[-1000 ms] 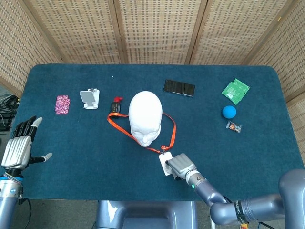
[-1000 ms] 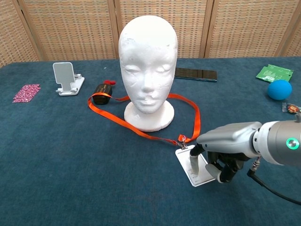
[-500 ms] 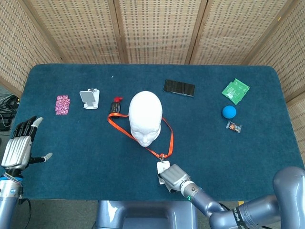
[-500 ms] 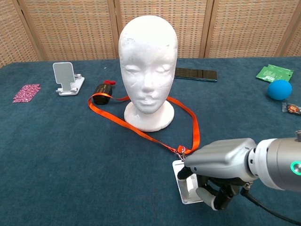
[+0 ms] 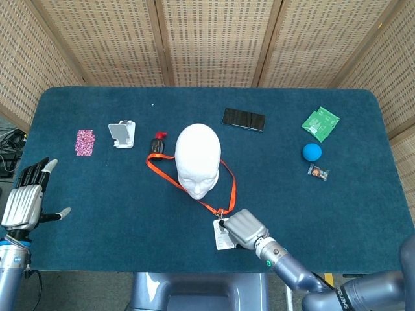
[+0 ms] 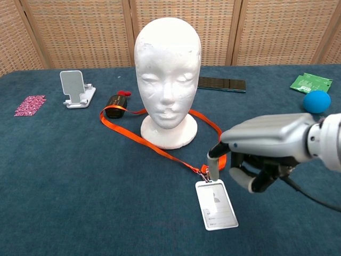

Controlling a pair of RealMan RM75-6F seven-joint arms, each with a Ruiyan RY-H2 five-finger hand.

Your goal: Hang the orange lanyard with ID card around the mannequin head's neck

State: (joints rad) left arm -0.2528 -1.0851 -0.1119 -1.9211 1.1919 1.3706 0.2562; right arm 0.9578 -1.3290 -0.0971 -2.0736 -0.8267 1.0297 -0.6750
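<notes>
Most of the job looked done: the orange lanyard point(image 6: 160, 150) lay looped around the mannequin head point(image 6: 167, 74), and its ID card point(image 6: 216, 204) rested flat in front. The right hand point(image 6: 262, 151) hovered above the card with fingers curled, holding nothing. The left hand point(image 5: 26, 194) stayed far off, fingers spread.

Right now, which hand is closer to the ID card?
Right. The right hand hovers just beside the ID card, its fingers near the clip. The left hand is far off at the table's left edge, holding nothing.
</notes>
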